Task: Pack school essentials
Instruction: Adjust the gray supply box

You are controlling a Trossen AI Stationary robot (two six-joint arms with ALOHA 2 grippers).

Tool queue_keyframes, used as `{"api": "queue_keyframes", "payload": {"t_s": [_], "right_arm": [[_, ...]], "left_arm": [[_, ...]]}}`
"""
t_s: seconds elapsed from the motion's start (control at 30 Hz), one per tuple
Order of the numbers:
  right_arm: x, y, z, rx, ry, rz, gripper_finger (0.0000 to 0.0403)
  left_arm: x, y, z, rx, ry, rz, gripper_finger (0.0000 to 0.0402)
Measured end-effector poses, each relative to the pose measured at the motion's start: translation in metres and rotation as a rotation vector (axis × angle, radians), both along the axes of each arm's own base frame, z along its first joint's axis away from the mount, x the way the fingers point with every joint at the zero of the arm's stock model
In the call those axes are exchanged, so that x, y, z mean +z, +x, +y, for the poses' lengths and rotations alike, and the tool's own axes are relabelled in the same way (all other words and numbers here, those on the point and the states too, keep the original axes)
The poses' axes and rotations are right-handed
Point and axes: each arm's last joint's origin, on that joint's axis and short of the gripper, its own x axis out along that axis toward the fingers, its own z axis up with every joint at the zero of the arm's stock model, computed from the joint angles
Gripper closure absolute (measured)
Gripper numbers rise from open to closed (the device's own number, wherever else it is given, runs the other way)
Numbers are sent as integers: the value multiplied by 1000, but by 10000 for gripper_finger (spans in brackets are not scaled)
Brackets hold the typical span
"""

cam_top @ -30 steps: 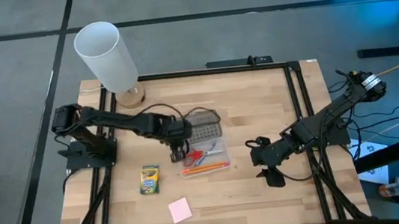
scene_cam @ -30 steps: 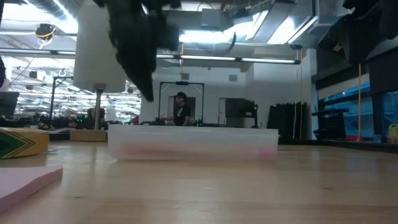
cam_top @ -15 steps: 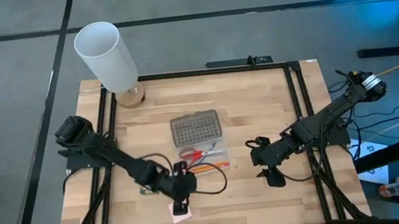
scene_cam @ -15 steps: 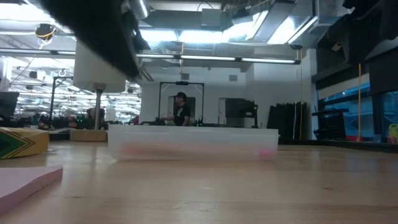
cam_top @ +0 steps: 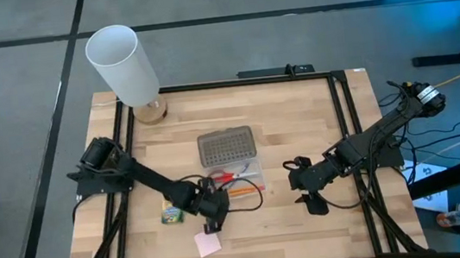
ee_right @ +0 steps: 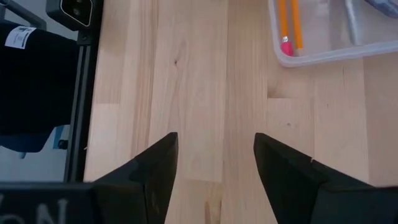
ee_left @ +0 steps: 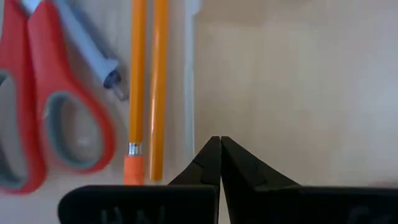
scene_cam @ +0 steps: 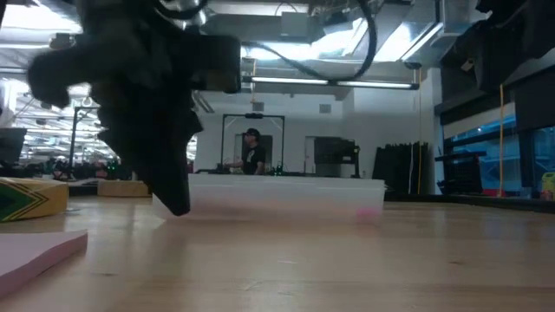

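Hovering just beside the near edge of the clear case [cam_top: 234, 181], the left gripper [cam_top: 214, 220] had its fingers pressed together on nothing, the tips meeting over bare wood in the left wrist view. Inside the case lay the red-handled scissors [ee_left: 43, 118], two orange pencils [ee_left: 148, 87] and a grey-tipped pen [ee_left: 87, 43]; the dotted lid [cam_top: 225, 147] sat at the case's far end. Outside the case, the crayon box [cam_top: 172, 210] lay to its left, partly under the left arm, and the pink sticky pad [cam_top: 207, 243] lay nearer the table's front edge, just beyond the left gripper. The right gripper [cam_top: 305, 192] waited well to the right of the case, fingers [ee_right: 152, 171] apart and empty. Judged risk: with the fingers together, a descent onto the pad would only push it across the wood rather than grasp it; the pad is thin and flat, so a poor angle could slide it off the front edge. The left arm's sweep could also nudge the crayon box or clip the case wall and shift its contents. Surface: pale wood planks in a black frame [cam_top: 343, 133], a white cylinder [cam_top: 122, 65] on a wooden base at the far left corner. Room beyond the case: bright ceiling lights, dark equipment, a person [scene_cam: 253, 154] standing far off.
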Motion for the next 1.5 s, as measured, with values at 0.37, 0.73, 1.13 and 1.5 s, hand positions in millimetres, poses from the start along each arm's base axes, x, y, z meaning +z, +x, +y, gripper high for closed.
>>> {"api": "queue_keyframes", "payload": {"t_s": [0.37, 0.73, 1.13, 1.5], "right_arm": [[0, 0, 0, -5, 1, 0, 190], [0, 0, 0, -7, 2, 0, 190], [1, 1, 0, -28, 17, -1, 190], [3, 8, 2, -85, 24, -77, 190]], "left_arm": [[1, 17, 49, 14, 11, 22, 401], [11, 43, 72, -21, -67, -190, 401], [8, 54, 64, -122, -171, -280, 402], [-21, 67, 64, -102, -98, -319, 401]]}}
